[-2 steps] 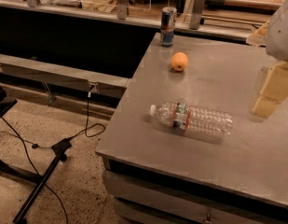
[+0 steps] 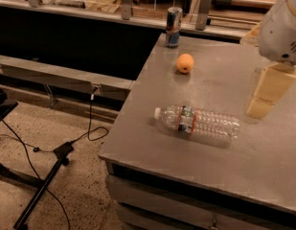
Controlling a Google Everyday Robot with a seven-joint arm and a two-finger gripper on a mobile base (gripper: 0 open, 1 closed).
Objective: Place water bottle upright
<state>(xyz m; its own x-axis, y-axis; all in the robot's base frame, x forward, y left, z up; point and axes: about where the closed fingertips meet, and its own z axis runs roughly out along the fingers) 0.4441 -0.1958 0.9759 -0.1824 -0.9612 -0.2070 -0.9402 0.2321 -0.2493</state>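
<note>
Water bottle (image 2: 198, 121) on side on table (image 2: 262, 166), cap L; gripper (image 2: 260, 108) nr its R end, apart; open.

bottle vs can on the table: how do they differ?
The bottle lies on its side; the can stands upright. The bottle is clear ribbed plastic, the can blue-and-silver metal. The bottle sits near the front edge, the can at the far edge. Both rest on the table; the gripper is to the bottle's right.
</note>
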